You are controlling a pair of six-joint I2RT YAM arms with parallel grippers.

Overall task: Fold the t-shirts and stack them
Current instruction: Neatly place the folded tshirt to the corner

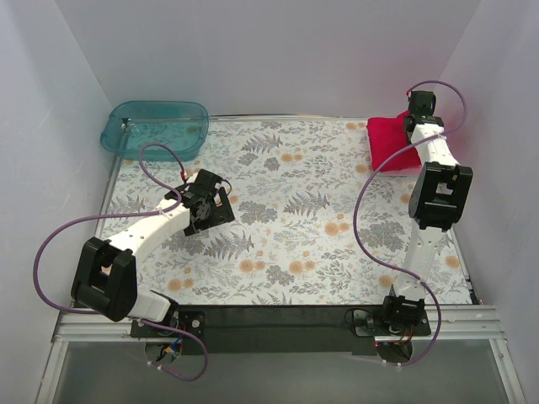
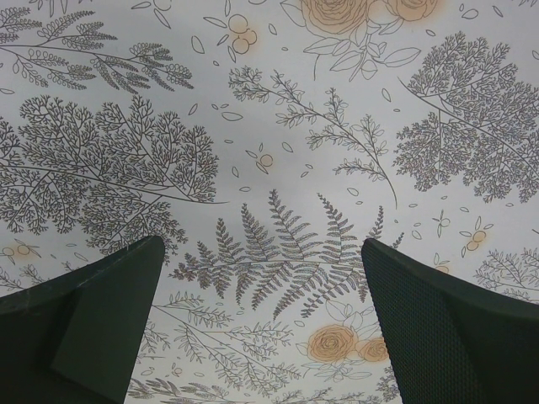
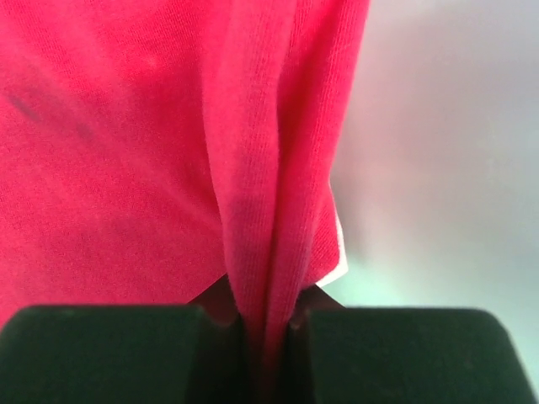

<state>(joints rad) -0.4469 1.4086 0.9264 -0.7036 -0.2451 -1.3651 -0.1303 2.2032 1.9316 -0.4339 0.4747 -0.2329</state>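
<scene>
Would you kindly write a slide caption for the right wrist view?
Right gripper pinching a fold of the red t-shirt, seen close up.

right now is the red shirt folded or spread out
Folded up, not spread: the red shirt is a small compact bundle in the far right corner, with a pleat of it pinched in the right jaws.

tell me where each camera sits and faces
Top: above and behind left arm, right arm, looking down at table, tub, red shirt.
Left wrist: on left arm, facing the table; open left claw shows.
Right wrist: on right arm, facing the red shirt; right claw shut on it.
Shared: top and right wrist see the red shirt.
</scene>
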